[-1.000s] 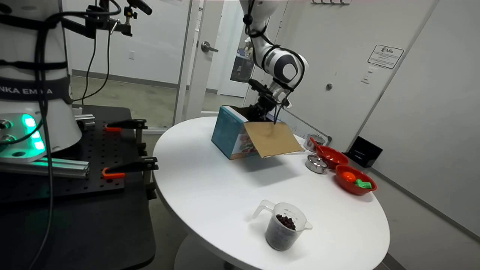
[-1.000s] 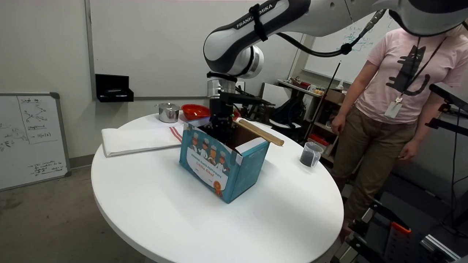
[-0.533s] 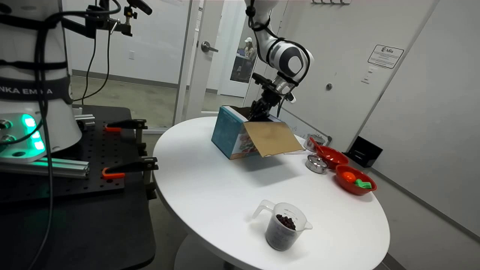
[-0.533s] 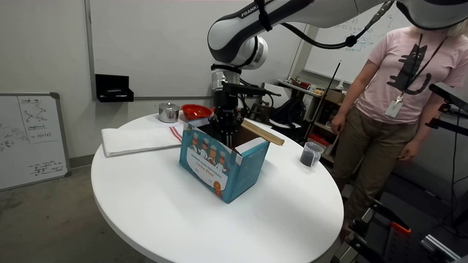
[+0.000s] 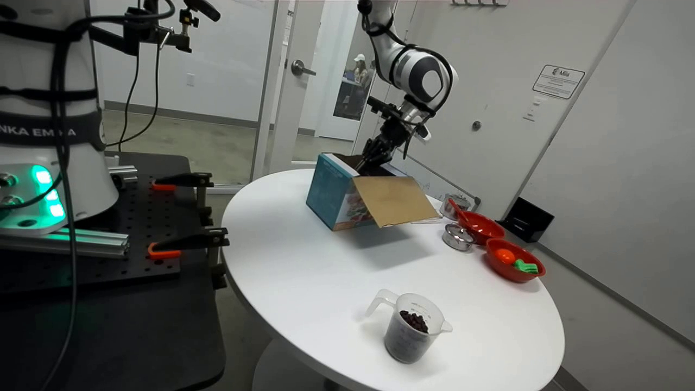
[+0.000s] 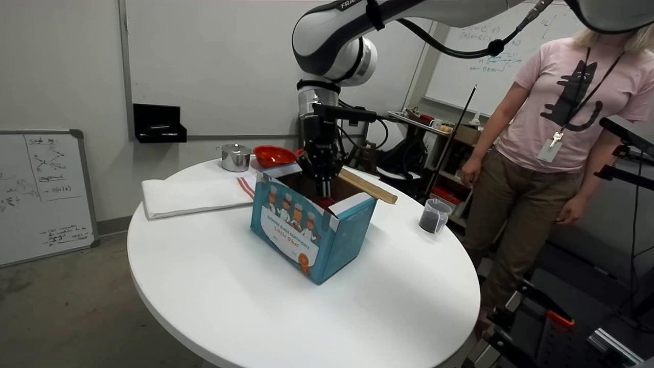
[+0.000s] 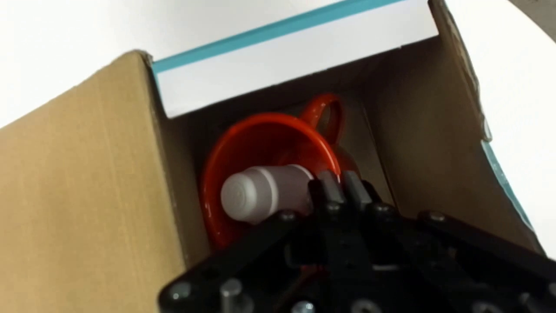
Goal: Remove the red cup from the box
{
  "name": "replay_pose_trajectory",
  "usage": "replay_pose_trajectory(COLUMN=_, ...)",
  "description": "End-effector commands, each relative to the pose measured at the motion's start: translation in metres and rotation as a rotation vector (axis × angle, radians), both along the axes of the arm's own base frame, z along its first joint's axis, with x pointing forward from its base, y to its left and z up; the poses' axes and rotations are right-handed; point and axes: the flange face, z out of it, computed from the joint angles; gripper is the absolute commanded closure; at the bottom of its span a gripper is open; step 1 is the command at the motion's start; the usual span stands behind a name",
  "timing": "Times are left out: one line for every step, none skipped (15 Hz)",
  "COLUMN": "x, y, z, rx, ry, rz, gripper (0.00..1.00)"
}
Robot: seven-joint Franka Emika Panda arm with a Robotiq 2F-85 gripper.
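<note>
The jaws are clamped together on the rim of the red cup [image 7: 258,145], one tip inside its mouth, the other outside. In the wrist view the cup's mouth opens to the left of the jaws and its handle [image 7: 340,119] stands out above them. A whitish container [image 7: 265,193] lies in the cup, one end just beside the jaws, the other pointing left. The part of the cup beneath the jaws is hidden, and whether it touches the floor of the box [image 6: 299,235] cannot be told.

Around the jaws rise the walls of the box; tips and cup are between them, and in the wrist view a brown flap [image 7: 82,191] spreads out to the left. The box stands on the white desk [image 6: 245,306].

In an exterior view, a folded white towel [image 6: 196,197] lies to the left of the jaws, with a metal pot [image 6: 236,158] behind it. In an exterior view, a clear measuring cup [image 5: 407,346] with dark contents stands below and well apart from the jaws; a red bowl [image 5: 510,275] sits to their right.
</note>
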Motion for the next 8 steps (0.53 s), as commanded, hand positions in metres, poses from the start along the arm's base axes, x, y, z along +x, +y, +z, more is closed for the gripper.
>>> replay_pose_trajectory(x=0.002, y=0.004, z=0.039, rx=-0.035, ry=-0.001, rz=0.023, gripper=0.98)
replay_pose_trajectory(x=0.004, y=0.006, z=0.051, rx=-0.051, ry=-0.012, rz=0.027, gripper=0.98)
replay_pose_trajectory(x=0.005, y=0.007, z=0.061, rx=-0.065, ry=-0.023, rz=0.030, gripper=0.98)
replay_pose_trajectory(x=0.007, y=0.009, z=0.072, rx=-0.080, ry=-0.031, rz=0.037, gripper=0.98)
replay_pose_trajectory(x=0.008, y=0.010, z=0.082, rx=-0.092, ry=-0.038, rz=0.047, gripper=0.98)
replay_pose_trajectory(x=0.009, y=0.012, z=0.093, rx=-0.107, ry=-0.045, rz=0.053, gripper=0.98)
replay_pose_trajectory(x=0.010, y=0.015, z=0.101, rx=-0.121, ry=-0.048, rz=0.058, gripper=0.98)
replay_pose_trajectory(x=0.009, y=0.020, z=0.109, rx=-0.136, ry=-0.049, rz=0.066, gripper=0.98)
